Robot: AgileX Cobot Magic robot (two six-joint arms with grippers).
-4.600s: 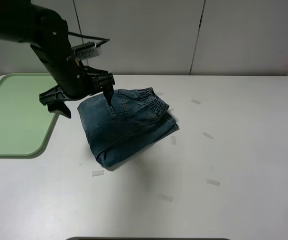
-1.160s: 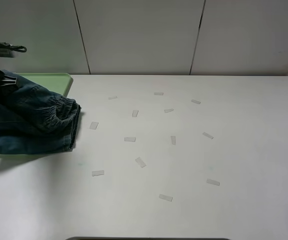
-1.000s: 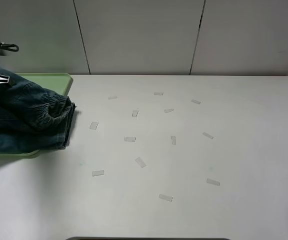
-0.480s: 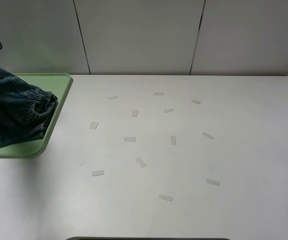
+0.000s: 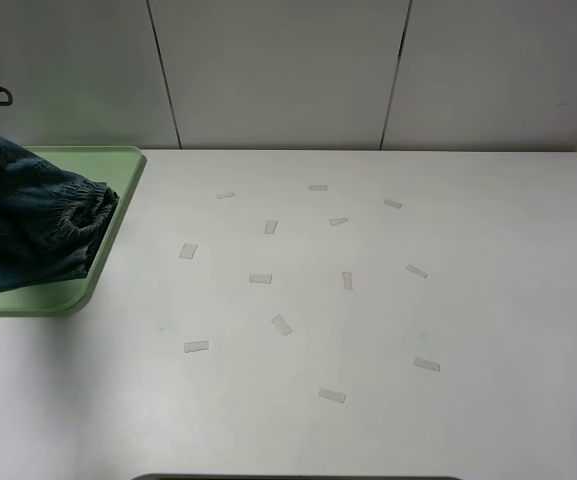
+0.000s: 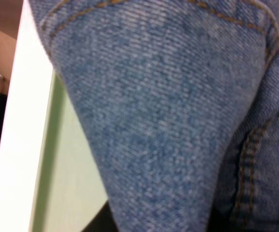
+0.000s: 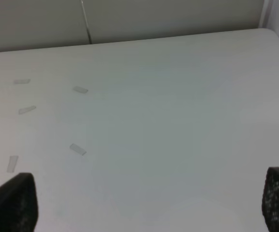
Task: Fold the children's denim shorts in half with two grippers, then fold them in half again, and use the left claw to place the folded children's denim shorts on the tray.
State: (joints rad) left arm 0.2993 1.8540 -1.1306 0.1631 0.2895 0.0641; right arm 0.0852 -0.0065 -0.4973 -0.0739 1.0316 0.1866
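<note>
While scattered bits of pale tape (image 5: 282,324) dot the near and middle stretch of the white table (image 5: 368,330), the right gripper (image 7: 144,203) hangs over its bare right part with fingertips (image 7: 13,200) spread wide. Farther left, the folded blue washed-denim children's shorts (image 5: 28,235) sit over the pale-green rectangular plastic tray (image 5: 118,175), filling the left wrist view; the left claw itself is hidden, pinched shut.

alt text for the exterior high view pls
Folded denim shorts sit over a pale-green tray at the far left edge of a white table. Small strips of tape dot the tabletop; only a bit of the left gripper shows here.
</note>
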